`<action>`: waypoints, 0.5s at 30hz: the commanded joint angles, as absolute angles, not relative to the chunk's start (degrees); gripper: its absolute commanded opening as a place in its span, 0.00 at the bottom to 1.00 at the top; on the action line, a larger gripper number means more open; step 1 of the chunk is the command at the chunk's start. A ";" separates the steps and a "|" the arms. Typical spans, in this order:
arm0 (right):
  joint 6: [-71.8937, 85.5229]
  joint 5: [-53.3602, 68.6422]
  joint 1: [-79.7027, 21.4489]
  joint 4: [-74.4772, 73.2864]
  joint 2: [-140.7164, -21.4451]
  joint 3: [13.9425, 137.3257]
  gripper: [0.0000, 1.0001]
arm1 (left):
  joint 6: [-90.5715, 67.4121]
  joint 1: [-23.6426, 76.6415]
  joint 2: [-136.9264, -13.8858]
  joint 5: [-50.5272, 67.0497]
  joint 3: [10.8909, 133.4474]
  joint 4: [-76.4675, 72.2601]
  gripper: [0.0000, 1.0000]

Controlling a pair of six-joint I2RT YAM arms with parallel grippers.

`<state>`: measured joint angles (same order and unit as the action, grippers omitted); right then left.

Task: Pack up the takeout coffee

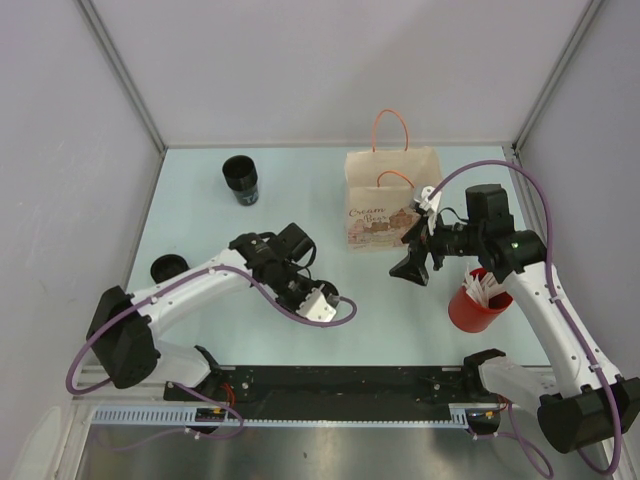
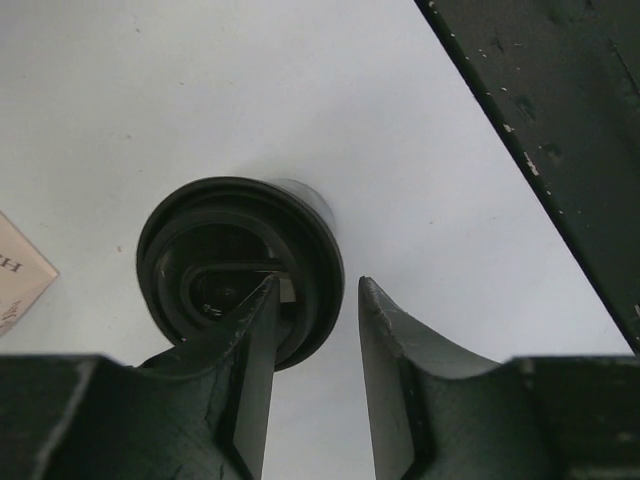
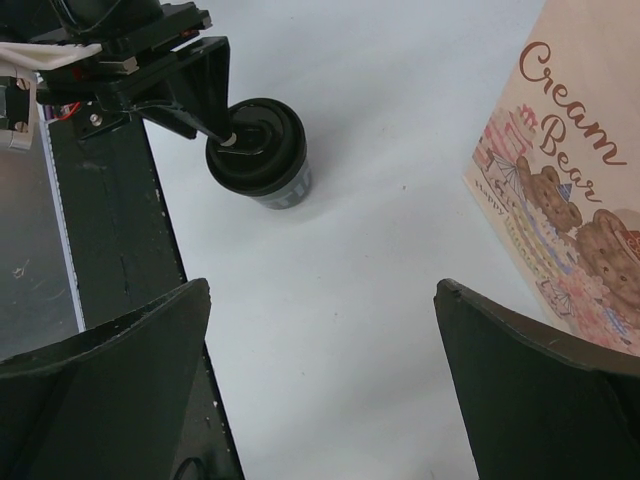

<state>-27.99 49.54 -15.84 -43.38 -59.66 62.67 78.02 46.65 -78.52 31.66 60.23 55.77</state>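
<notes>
Your left hand (image 2: pixel 318 283) is part open and points down at the lidded coffee cup (image 2: pixel 240 265). One finger (image 2: pixel 250 340) sits over the lid, the other stands just outside the rim with a sliver of counter showing between, so nothing is squeezed. In the right wrist view the lidded coffee cup (image 3: pixel 258 150) stands upright on the counter (image 1: pixel 200 220), near the middle, a little way back from the black rail (image 3: pixel 110 250) at the near edge, well left of and nearer than the paper bag (image 1: pixel 392 200). In the top view the left wrist hides it. Your right hand (image 1: pixel 413 265) is wide open, holds nothing, and hovers just near of the bag's right corner. A red holder (image 1: pixel 478 305) with white sticks stands right of that hand. An open black cup (image 1: pixel 241 180) is far left, and a loose black lid (image 1: pixel 165 268) lies at the left edge
</notes>
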 commanded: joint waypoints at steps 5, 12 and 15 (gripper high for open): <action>-25.06 52.47 -16.43 -40.96 -62.22 62.40 1.00 | 74.36 47.20 -74.36 35.42 64.25 51.60 0.55; -15.32 52.29 -19.42 -34.11 -64.60 60.22 1.00 | 60.94 46.15 -70.32 31.83 64.08 44.31 0.79; -11.01 51.42 -21.88 -29.37 -65.12 57.41 1.00 | 54.00 43.51 -69.43 29.98 61.18 39.12 0.90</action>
<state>-18.92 50.89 -19.31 -37.01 -64.60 59.99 65.28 46.02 -71.81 31.44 62.46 47.59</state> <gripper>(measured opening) 0.995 0.846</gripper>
